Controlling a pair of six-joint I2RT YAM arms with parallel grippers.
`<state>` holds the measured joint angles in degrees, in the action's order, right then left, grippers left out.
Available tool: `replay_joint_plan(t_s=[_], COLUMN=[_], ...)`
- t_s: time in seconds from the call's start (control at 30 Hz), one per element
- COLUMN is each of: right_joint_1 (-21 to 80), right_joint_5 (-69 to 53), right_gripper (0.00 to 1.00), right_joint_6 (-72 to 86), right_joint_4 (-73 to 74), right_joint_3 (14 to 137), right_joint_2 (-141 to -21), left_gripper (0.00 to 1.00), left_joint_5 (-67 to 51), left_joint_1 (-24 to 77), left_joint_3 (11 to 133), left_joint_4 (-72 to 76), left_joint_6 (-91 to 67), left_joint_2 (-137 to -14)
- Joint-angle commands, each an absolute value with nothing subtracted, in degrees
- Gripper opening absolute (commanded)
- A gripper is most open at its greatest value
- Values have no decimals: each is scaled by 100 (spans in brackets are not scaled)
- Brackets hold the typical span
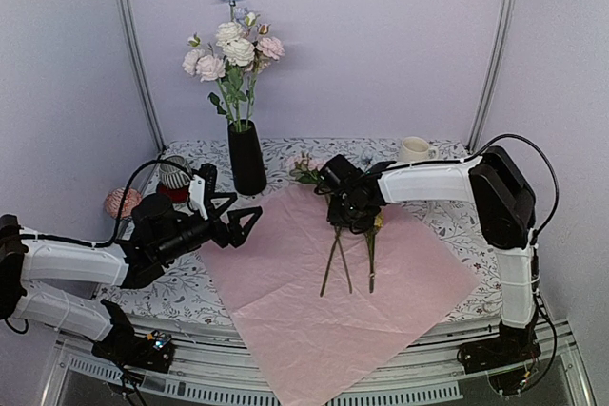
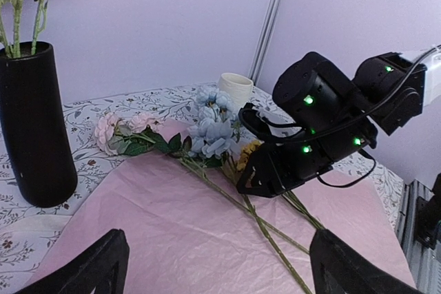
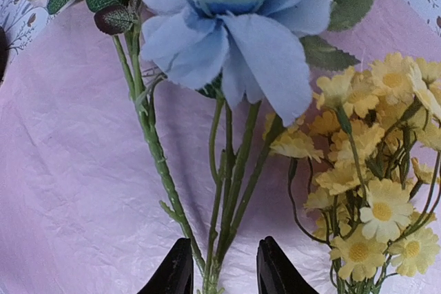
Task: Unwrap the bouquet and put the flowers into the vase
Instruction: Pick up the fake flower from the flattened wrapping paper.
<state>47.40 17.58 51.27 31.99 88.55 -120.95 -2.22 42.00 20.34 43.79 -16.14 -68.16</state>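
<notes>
Vase (image 1: 246, 164) upright at back left of table (image 1: 447, 225), already holding a tall bunch (image 1: 233, 49) of pale roses and one blue bloom. Paper (image 1: 314, 311) unfolded flat in front of it, one corner hanging over near table edge. On far part of paper, loose flowers (image 1: 335, 259) lying down: pink roses (image 2: 114, 132) and blue flower (image 3: 227, 25) with heads toward back, yellow cluster (image 3: 365, 177) just right of blue one, stems (image 3: 220, 239) pointing toward arms. Right gripper (image 3: 217, 270) low over these, fingers either side of blue flower's stems, narrowed but not clamped, slivers of paper showing between fingers and stems. Left gripper (image 1: 249, 227) released, jaws wide, hovering at left edge of paper just in front of vase, holding nothing. Mug (image 1: 414, 149) at back right; striped cup (image 1: 173, 174) left of vase.
</notes>
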Motion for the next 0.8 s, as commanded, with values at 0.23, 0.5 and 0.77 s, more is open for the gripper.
replay_joint_plan(t_s=[0.23, 0.5, 0.77], right_joint_1=[4628, 4603, 4597], right_joint_5=[1860, 1781, 1832], right_gripper=[33, 29, 8], right_joint_6=[5118, 5139, 5133], right_joint_4=[3432, 3417, 3277], right_joint_3=[9422, 9422, 9187], right_joint_2=[-12751, -12972, -12437], left_gripper=[94, 94, 94], left_joint_5=[-213, -212, -214], left_joint_1=[4277, 4272, 4275], left_joint_3=[2189, 2199, 2213], left_joint_4=[4346, 4342, 4332], left_joint_6=[-1549, -1562, -1563], left_joint_2=[-6881, -6916, -6926])
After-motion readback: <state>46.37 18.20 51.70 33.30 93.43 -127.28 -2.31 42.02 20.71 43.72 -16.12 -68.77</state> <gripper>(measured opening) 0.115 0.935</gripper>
